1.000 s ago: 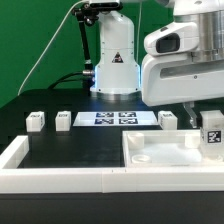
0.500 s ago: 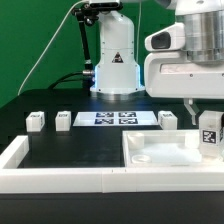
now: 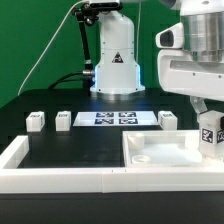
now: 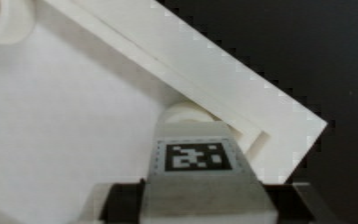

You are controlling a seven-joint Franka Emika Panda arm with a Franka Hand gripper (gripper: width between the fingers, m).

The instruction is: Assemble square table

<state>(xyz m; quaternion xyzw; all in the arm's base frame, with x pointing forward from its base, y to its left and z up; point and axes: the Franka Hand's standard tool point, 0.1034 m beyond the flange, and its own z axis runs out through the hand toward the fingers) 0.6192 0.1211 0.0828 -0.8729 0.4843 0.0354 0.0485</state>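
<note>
Over the last second the arm's white wrist housing slides toward the exterior view's right, and the leg (image 3: 210, 136) it carries stays at the same height above the slab (image 3: 160, 150). The claw (image 4: 197, 200) is pinching that leg: the wrist view shows a dark finger pressed against each side of it, with the tag face turned to the camera.

The slab lies flat at the counter's (image 3: 70, 145) front corner on the exterior view's right, tucked inside the border wall (image 3: 60, 180). The held leg stands upright with its long axis vertical, in line with the claw above it, over the slab's near corner on that same side. The wrist view shows the leg right at the meeting of two slab edges. Its lower end already touches the slab; the corner hole beneath is hidden by the leg itself.

The coming move turns on that one alignment, I judge: the hole lies straight below the claw, so the claw can open and regrip the leg to keep twisting it in without tilting.

Three other legs (image 3: 36, 121) wait along the counter's back edge, beside the marker board (image 3: 115, 118), well apart from the slab
</note>
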